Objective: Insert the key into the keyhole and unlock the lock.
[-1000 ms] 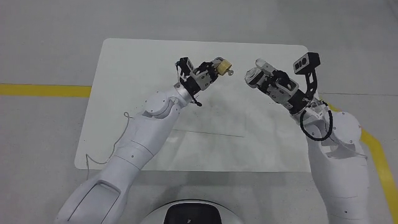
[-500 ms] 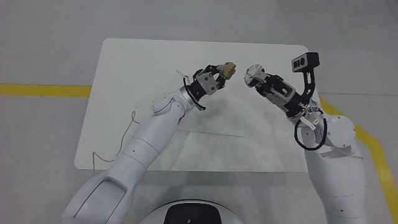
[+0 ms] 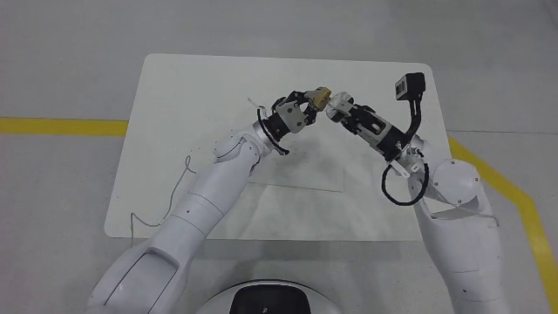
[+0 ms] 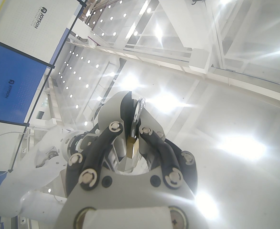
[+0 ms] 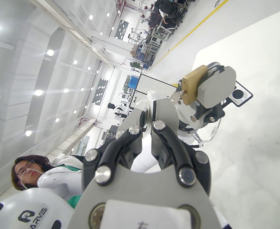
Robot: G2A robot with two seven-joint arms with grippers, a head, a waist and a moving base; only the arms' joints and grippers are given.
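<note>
A small brass padlock hangs above the middle of the white table, with my left gripper shut on it. In the left wrist view the lock's brass body and silver shackle sit between the closed fingers. My right gripper is right beside it, shut on nothing. In the right wrist view a silver key's blade meets the end face of the padlock at the keyhole. How deep it sits is hidden.
Both grippers are held in the air over the table's far half. The tabletop below them is bare. A yellow floor line runs past the table's left and right sides.
My right gripper has moved left, closing the gap to the padlock. The left gripper turned the lock early on, then held still.
</note>
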